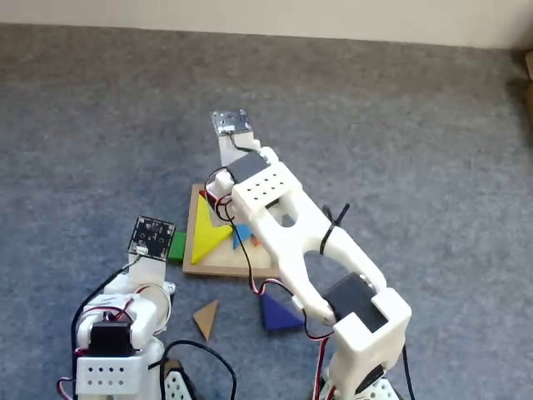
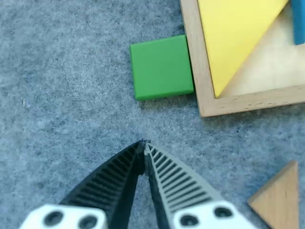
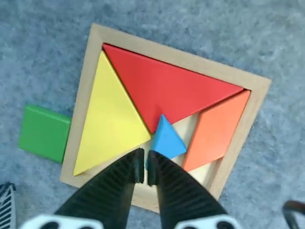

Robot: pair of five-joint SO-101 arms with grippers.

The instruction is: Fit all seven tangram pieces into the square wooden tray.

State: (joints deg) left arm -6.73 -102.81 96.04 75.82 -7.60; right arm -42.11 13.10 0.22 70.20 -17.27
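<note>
The square wooden tray (image 3: 181, 60) holds a large red triangle (image 3: 167, 88), a large yellow triangle (image 3: 107, 119), an orange parallelogram (image 3: 217, 129) and a small light-blue triangle (image 3: 167, 138). My right gripper (image 3: 144, 155) hangs over the tray, shut and empty, its tips just beside the light-blue triangle. A green square (image 2: 162, 67) lies on the carpet against the tray's outer rim (image 2: 198, 47). My left gripper (image 2: 144, 145) is shut and empty, a short way from the green square. A tan triangle (image 1: 206, 318) and a dark blue triangle (image 1: 279, 312) lie on the carpet in front of the tray.
Everything rests on grey carpet (image 1: 400, 125). The right arm (image 1: 291, 242) stretches over the tray's right half in the high view and hides part of it. Open carpet lies to the left, behind and to the right of the tray.
</note>
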